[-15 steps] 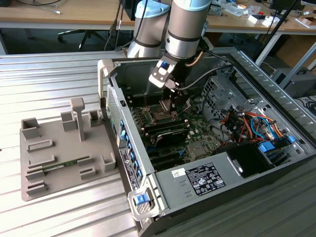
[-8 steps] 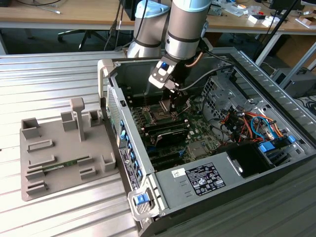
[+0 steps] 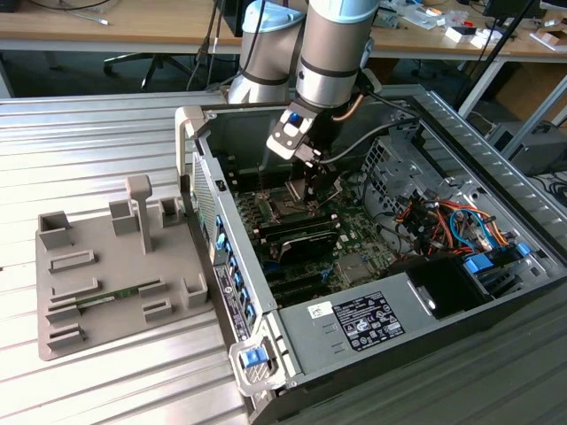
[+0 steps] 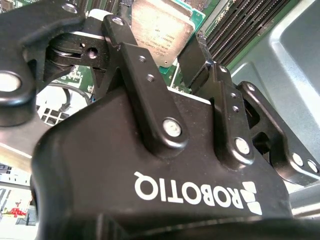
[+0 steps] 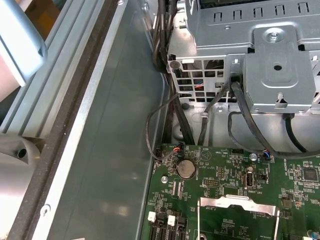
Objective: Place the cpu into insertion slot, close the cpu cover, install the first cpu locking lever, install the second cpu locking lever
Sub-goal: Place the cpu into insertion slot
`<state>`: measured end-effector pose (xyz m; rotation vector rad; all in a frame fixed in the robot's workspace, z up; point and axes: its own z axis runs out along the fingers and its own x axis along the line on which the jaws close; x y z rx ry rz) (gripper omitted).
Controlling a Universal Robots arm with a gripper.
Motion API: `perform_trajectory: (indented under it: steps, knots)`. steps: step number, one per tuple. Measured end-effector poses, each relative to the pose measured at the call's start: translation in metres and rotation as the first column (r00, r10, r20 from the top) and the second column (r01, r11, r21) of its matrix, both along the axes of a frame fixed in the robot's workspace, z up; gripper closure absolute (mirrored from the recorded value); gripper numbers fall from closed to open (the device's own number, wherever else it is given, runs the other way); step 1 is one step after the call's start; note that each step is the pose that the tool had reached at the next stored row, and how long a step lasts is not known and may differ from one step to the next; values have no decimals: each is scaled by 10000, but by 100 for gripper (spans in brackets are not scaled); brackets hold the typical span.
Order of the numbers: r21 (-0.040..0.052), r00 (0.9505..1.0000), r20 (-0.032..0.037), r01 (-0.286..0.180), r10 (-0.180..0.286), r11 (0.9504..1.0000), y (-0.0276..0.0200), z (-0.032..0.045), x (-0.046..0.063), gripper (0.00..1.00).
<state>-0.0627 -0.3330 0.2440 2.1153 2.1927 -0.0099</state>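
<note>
While low inside the computer case [image 3: 197, 133], claw [image 4: 154, 36]: pinching the cpu [image 4: 162, 25] by opposite edges
insertion slot [image 3: 285, 204]: just beside claw

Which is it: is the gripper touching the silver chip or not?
Cannot tell. In the second wrist view the gripper is close by the cpu, but its black body hides the chip's edges.

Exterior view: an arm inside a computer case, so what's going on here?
The robot arm reaches down into the open computer case, with its gripper low over the green circuit board. In the second wrist view the gripper looks shut on the cpu, silver top showing, with the board behind it. The cpu does not look seated yet.
</note>
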Motion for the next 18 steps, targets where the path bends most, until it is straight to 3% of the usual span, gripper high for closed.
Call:
perform_trajectory:
  steps: [18]
  knots:
    - [0, 10000, 0, 0, 0, 10000, 0, -33, -2, 46]
